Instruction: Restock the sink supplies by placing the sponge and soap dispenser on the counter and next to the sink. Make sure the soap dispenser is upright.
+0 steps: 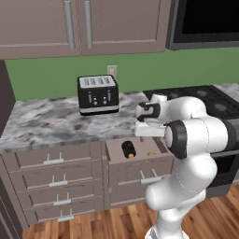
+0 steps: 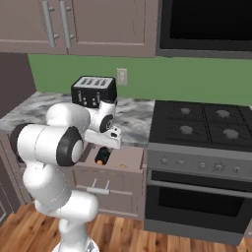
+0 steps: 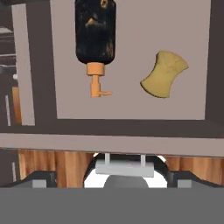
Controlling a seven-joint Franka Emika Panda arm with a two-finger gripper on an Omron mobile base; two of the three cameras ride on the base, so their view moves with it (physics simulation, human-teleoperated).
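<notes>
Two unlabeled items, soap dispenser (image 3: 96, 37) and sponge (image 3: 164, 73), lie in the drawer (image 3: 127, 109) below the tool's spread jaws.

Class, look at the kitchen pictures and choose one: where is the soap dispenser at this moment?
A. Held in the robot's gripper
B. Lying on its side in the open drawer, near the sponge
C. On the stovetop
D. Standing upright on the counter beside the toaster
B: the hand view shows the soap dispenser lying flat on the floor of the open drawer, with the sponge beside it, apart.
</notes>
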